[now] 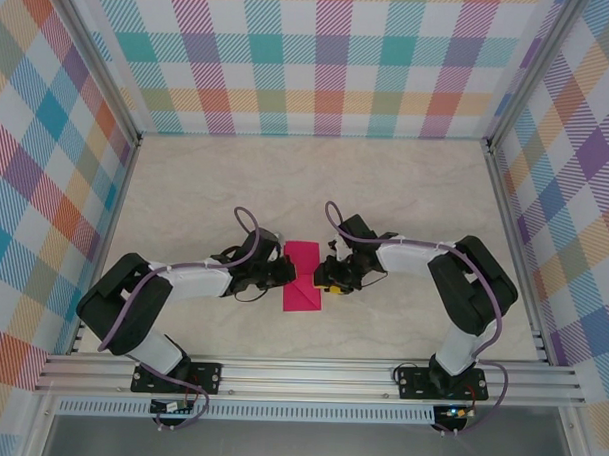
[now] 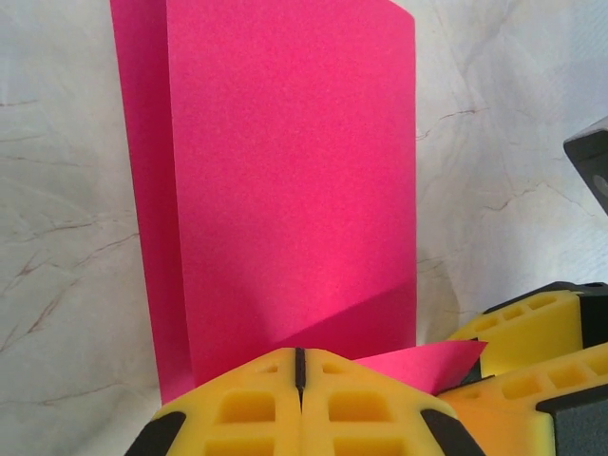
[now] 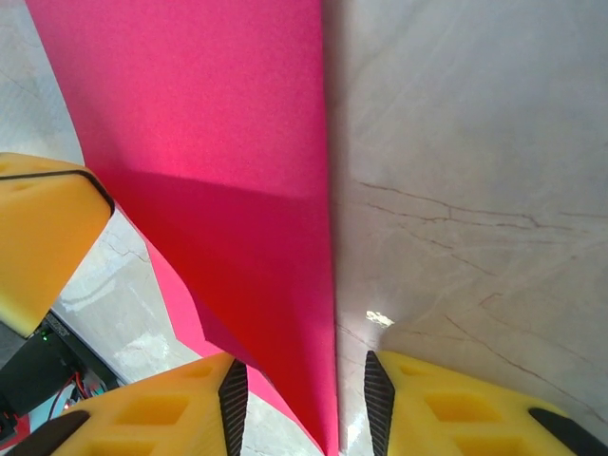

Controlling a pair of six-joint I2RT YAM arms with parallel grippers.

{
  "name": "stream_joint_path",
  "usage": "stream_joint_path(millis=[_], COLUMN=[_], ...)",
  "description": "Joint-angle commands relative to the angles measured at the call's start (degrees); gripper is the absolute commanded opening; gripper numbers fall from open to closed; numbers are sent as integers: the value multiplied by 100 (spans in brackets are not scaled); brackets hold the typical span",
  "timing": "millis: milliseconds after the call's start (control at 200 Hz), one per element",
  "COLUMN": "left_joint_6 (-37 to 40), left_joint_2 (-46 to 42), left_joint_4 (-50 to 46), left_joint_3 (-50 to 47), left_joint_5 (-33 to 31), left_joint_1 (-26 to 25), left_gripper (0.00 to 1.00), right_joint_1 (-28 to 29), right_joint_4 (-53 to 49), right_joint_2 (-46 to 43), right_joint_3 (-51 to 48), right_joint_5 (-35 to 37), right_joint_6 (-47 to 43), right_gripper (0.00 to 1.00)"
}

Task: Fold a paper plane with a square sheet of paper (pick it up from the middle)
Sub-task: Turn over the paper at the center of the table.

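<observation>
The left gripper has its jaws pressed together at the left side of the square sheet of paper; I cannot tell whether they nip it. The right gripper has its jaws spread, with the sheet's edge running between them. The magenta sheet, folded to a narrow rectangle, lies on the marbled surface between the two grippers.
</observation>
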Motion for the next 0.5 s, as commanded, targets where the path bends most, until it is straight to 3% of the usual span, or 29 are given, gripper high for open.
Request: stream_joint_path(millis=[0,270,495], left_joint_6=[-25,-19,-10], left_joint_2=[96,152,232], left_joint_4=[-186,-265,-290], left_joint_3=[124,115,124], left_joint_5=[-141,-170,-117], left_joint_1=[-70,-70,-69], left_gripper=[0,0,0], right_joint_1=[18,18,20], right_joint_4=[189,285,73], right_joint_2=[121,263,94], right_joint_3=[221,230,213], right_joint_5=[-276,-386,-15], right_joint_6=[28,114,50], right_gripper=[38,38,39])
